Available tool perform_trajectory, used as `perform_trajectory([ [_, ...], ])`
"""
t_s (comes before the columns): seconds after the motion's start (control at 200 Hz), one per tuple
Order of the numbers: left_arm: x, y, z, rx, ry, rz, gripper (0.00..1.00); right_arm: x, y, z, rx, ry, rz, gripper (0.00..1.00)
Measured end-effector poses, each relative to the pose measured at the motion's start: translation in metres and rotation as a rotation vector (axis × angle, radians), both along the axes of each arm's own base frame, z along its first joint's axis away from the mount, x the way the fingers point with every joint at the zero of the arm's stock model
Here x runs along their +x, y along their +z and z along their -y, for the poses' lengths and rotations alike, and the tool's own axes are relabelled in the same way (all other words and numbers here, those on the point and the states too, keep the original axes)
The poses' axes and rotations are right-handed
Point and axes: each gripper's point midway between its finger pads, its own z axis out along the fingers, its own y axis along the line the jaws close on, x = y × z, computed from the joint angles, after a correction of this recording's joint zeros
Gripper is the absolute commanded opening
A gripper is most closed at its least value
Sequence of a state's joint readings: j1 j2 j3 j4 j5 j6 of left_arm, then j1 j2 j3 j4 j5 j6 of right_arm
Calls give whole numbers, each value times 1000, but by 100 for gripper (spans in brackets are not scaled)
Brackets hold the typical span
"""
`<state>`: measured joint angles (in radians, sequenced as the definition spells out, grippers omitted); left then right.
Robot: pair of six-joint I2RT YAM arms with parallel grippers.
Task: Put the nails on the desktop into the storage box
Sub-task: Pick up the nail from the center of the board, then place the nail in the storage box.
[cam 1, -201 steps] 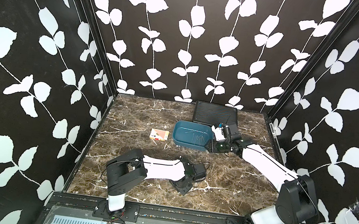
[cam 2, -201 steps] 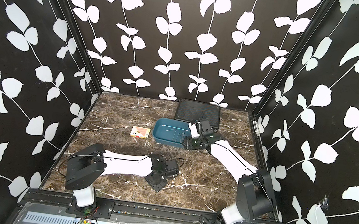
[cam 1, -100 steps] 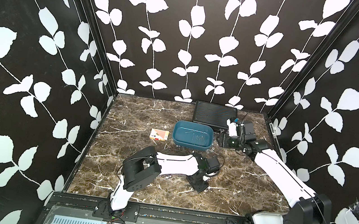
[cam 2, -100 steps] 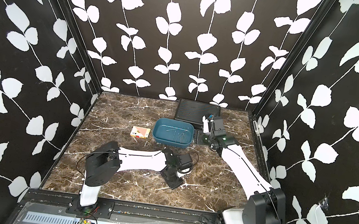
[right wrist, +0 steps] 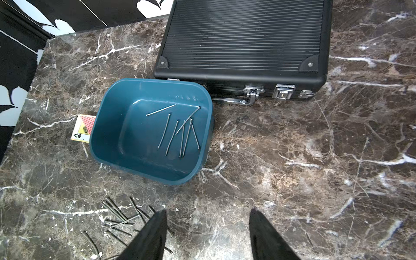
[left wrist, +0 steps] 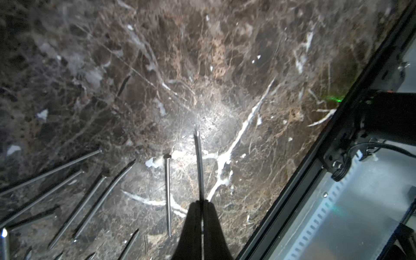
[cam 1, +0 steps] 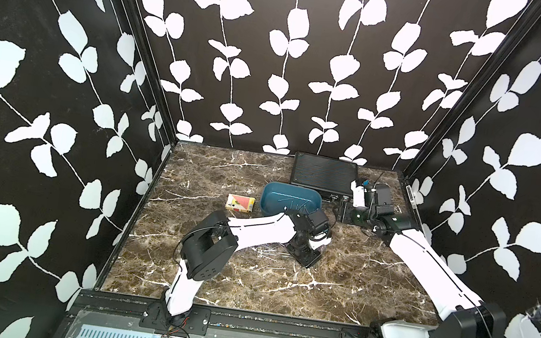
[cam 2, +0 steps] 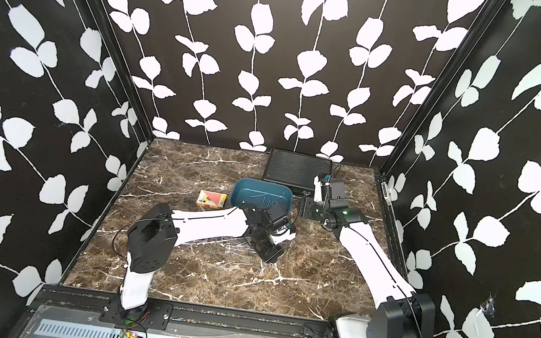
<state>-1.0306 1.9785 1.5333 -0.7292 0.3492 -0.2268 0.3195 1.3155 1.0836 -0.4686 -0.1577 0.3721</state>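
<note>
Nearest the front rail, our left arm reaches out over the flat brown marble-patterned desktop [cam 1: 212, 276] with its white veins. Our left gripper [left wrist: 202, 202] is clenched on a thin, straight, silvery-grey metal nail [left wrist: 199, 166], which sticks straight out past the dark fingertips. We cannot tell whether its far end touches the marble. In a top view this gripper [cam 1: 303, 256] points down at the middle of the desktop.

Just beside it lie the loose nails [left wrist: 90, 184], more of the same grey pins flat on the surface, some crossing one another. One lies alone, nearly parallel to the gripped one. From the right wrist we see this scatter [right wrist: 121, 218] near the tray's front wall.

Farther back stands the storage box [right wrist: 139, 135], a shallow teal-blue plastic tray with rounded corners and no lid. Several nails in the box [right wrist: 180, 130] rest on its floor, gathered toward the right arm's side. Just beside the tray's other end lies a small orange-and-white card box [cam 1: 239, 203].

Our right gripper [right wrist: 208, 210] hangs released, its fingers wide apart with nothing between them, near the tray on the right arm's side.

Farthest back, by the leaf-patterned wall, lies a large black ribbed case with chrome latches [right wrist: 243, 38]. It is closed, and its front edge is just beside the tray's rear corner.
</note>
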Motion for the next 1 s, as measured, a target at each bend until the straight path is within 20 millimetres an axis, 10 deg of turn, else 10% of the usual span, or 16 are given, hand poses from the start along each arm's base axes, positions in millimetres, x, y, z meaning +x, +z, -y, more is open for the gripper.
perform_trajectory([
  [0.33,49,11,-11,-52,138,-7,0,0,0,0,16,-10,-8,61],
  [0.77,188,92,-51,-119,431,224,0,-3,-9,-8,76,-11,-75,60],
  [0.995,214,53,-47,-51,445,188,0,-14,-15,-16,80,17,-117,60],
])
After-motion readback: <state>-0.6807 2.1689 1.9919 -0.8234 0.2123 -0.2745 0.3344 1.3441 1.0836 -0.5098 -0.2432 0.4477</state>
